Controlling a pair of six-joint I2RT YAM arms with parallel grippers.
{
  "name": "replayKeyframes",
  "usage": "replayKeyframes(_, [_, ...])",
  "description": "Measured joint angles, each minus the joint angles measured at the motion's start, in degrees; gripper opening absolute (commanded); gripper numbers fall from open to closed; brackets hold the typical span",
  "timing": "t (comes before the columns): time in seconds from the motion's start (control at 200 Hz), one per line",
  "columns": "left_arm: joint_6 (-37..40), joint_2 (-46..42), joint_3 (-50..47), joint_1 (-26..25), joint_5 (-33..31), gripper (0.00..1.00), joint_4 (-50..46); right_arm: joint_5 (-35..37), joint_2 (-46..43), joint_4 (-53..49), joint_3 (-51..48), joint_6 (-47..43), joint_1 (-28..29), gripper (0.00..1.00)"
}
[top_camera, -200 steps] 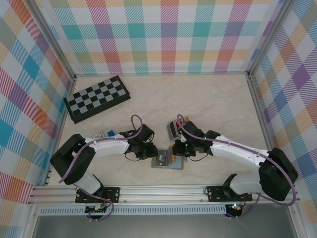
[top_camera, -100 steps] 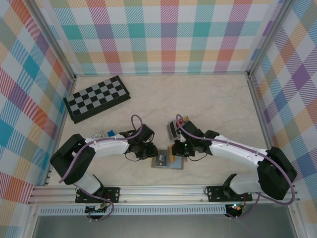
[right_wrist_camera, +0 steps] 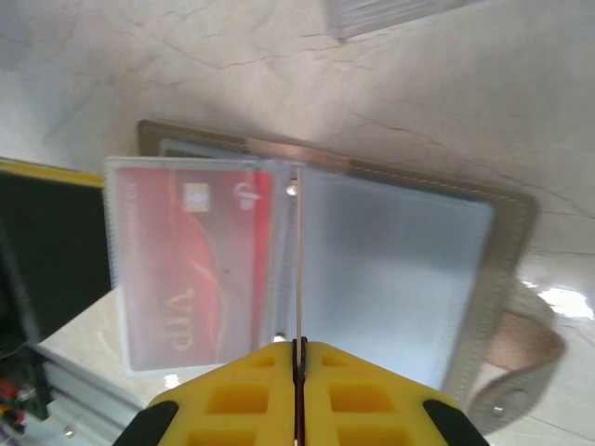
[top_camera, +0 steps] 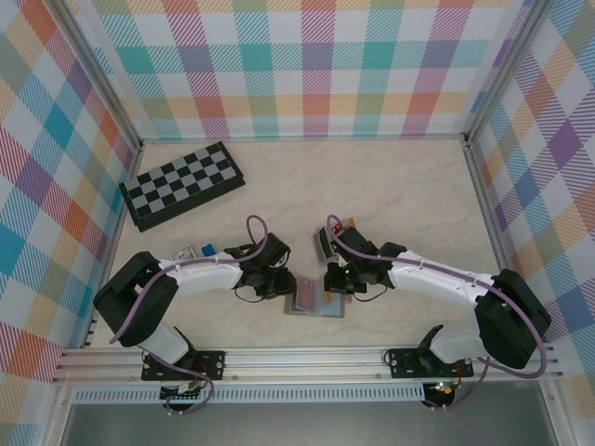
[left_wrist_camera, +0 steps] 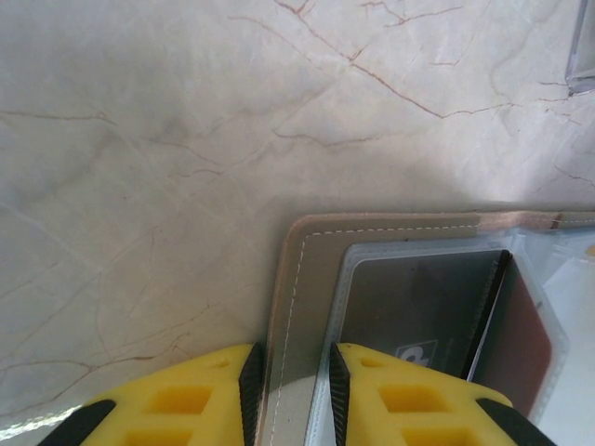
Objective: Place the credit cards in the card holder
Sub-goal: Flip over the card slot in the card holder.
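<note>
My left hand (left_wrist_camera: 290, 381) grips the card holder (top_camera: 311, 299) by its left cover edge. My right hand (right_wrist_camera: 297, 348) is clenched on one of its clear leaves, stood upright, with a red card (right_wrist_camera: 200, 269) sleeved beside it. I judge we're mid-loading: next I release the leaf and fetch the credit cards (top_camera: 325, 240) just behind the right arm. The holder lies near the front edge of the bench (top_camera: 390, 186), with open room behind.

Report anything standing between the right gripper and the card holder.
Nothing visible does: the right gripper is shut on a clear sleeve of the card holder, while the left gripper clamps its cover edge.
</note>
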Motion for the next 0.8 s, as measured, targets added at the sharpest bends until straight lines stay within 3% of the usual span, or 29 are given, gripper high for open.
replayKeyframes(0.155, [-0.31, -1.55, -0.72, -0.61, -2.34, 0.30, -0.42, 7.76, -2.49, -6.84, 0.55, 1.77, 0.00, 0.08])
replayKeyframes(0.32, [-1.25, -8.07, -2.56, -0.68, -6.88, 0.37, -3.45, 12.52, -12.55, -8.74, -0.70, 2.29, -0.02, 0.09])
replayKeyframes(0.49, [-1.81, -12.57, -4.87, -0.68, -7.52, 0.47, -1.33, 5.81, -14.73, 2.05, -5.05, 2.23, 0.00, 0.08])
replayKeyframes(0.805, [-1.68, -6.99, -5.07, -0.68, -2.36, 0.47, 4.04, -2.38, -7.30, 19.56, -13.94, 7.34, 0.61, 0.08])
